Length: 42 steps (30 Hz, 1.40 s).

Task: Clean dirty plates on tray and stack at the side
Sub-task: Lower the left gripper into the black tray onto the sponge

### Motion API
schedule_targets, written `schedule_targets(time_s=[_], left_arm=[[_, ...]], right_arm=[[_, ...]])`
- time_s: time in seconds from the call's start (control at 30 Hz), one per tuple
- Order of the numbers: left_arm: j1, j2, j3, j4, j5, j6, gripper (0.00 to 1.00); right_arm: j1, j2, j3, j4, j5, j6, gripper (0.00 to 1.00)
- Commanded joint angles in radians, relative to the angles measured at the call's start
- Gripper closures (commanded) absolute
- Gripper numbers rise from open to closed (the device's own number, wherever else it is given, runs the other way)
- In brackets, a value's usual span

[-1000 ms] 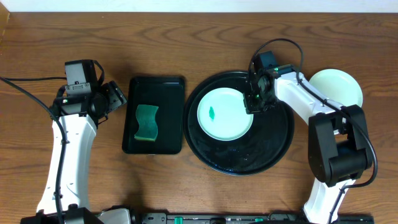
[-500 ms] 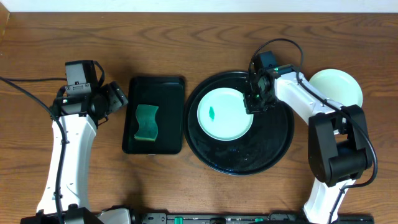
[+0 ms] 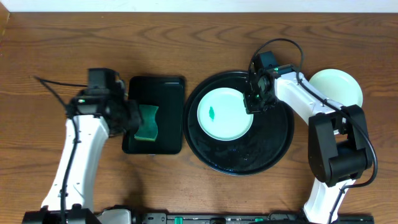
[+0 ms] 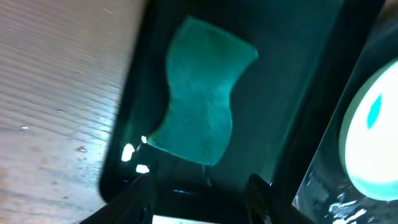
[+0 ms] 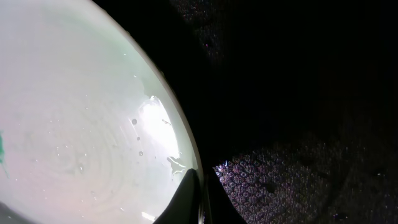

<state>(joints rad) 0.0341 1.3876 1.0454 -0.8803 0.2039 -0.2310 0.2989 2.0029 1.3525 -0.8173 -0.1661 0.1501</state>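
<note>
The plate [image 3: 227, 121] rim seems pinched between the right jaws

Brown wood table [image 3: 186, 50], dark wavy grain lines, fills most of view. Thin pale strip [image 3: 199, 5] along top edge. Soft even light, few shiny spots on wood.

A brown wooden table [image 3: 186, 37] with visible grain carries everything. A large round black tray [image 3: 249, 155] sits on it a little right of the middle. Just left of that tray, close but not quite touching, lies a smaller rectangular black tray [image 3: 165, 93], and just off the round tray's upper right rim a pale green plate [image 3: 339, 84] rests on the bare wood.
</note>
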Motion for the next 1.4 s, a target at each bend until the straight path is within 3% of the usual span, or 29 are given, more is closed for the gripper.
schedule_targets(time_s=[0.0,0.17,0.47,0.67,0.93,1.1,1.37], left_arm=[[-0.063,0.011,-0.065,0.043,-0.064,0.040,0.51],[-0.093,0.050,-0.108,0.130,-0.093,0.044,0.45],[-0.093,0.163,-0.108,0.298,-0.093,0.071,0.45],[-0.093,0.258,-0.108,0.325,-0.183,0.071,0.45],[-0.093,0.283,-0.108,0.344,-0.186,0.068,0.46],[-0.093,0.290,-0.108,0.341,-0.087,0.043,0.46],[-0.093,0.305,-0.109,0.356,-0.084,0.043,0.48]], right_arm=[[0.004,0.015,-0.006,-0.002,-0.004,0.006,0.98],[0.004,0.015,-0.006,-0.002,-0.004,0.006,0.98],[0.004,0.015,-0.006,-0.006,-0.004,0.006,0.98],[0.004,0.015,-0.006,-0.006,-0.004,0.006,0.98],[0.004,0.015,-0.006,-0.006,-0.004,0.006,0.98],[0.004,0.015,-0.006,-0.005,-0.004,0.006,0.98],[0.004,0.015,-0.006,0.007,-0.004,0.006,0.98]])
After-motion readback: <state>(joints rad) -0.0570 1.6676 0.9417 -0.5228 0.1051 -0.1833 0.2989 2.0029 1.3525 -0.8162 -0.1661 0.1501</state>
